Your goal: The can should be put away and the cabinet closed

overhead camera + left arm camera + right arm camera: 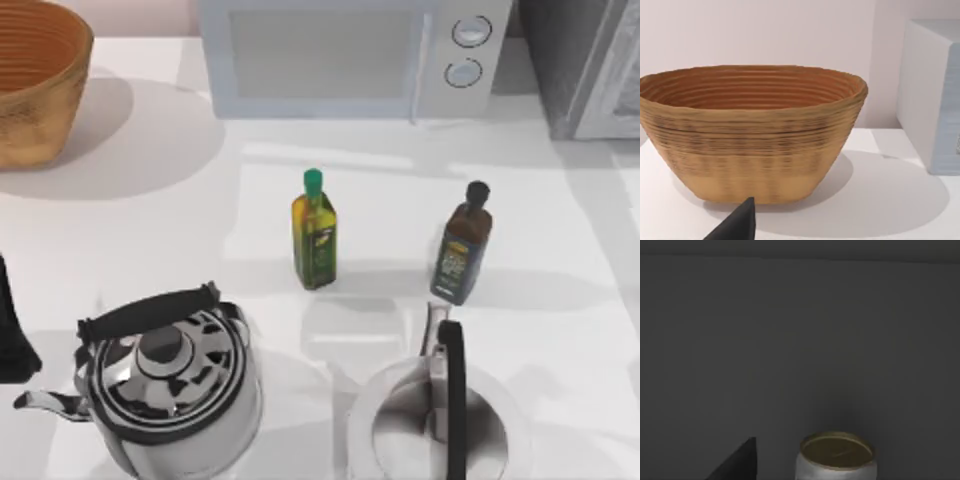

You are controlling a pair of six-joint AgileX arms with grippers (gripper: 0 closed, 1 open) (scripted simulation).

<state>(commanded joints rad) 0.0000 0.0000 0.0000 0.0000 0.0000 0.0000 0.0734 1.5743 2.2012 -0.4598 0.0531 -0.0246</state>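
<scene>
Cabinet (pixel 590 70): stands at the table's far right corner, beside the microwave (pixel 345 55); whether its door is open cannot be judged from above.
Basket (pixel 752 132): far left corner, faced by the parked left arm (pixel 12 330); its claw state cannot be told.
Can (pixel 836 457): upright against a dim grey enclosure in the right wrist view, probably the cabinet interior.
Right gripper: one dark fingertip (pixel 737 462) shows near the can; its opening and any hold on the can cannot be told.
Step in hand: apparently placing the can inside.
Next move: confirm release, withdraw clear, then push the door closed.
</scene>
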